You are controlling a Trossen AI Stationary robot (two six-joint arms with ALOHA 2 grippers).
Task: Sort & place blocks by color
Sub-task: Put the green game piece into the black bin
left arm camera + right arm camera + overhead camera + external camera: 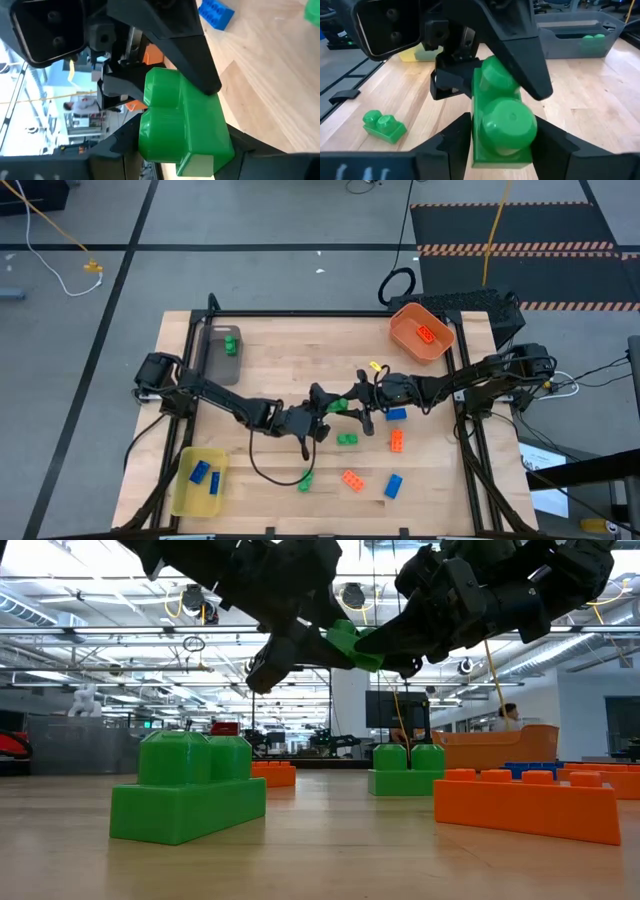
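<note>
A handover was in hand above mid-table: the left gripper point(327, 408) and right gripper point(352, 406) both clasped one green block point(339, 406). Next, I judged, the right jaws had to let go so the left arm could carry it toward the grey bin point(214, 360).

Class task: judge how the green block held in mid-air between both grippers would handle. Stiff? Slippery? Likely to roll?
The green block looks like rigid moulded plastic, so probably stiff and light. Its glossy faces may slip between fingers. Flat sides suggest it would not roll.

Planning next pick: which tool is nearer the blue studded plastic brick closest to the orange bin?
Right. Right tool is just beside the blue studded plastic brick; left tool lies farther, beyond the green studded plastic brick held between them.
</note>
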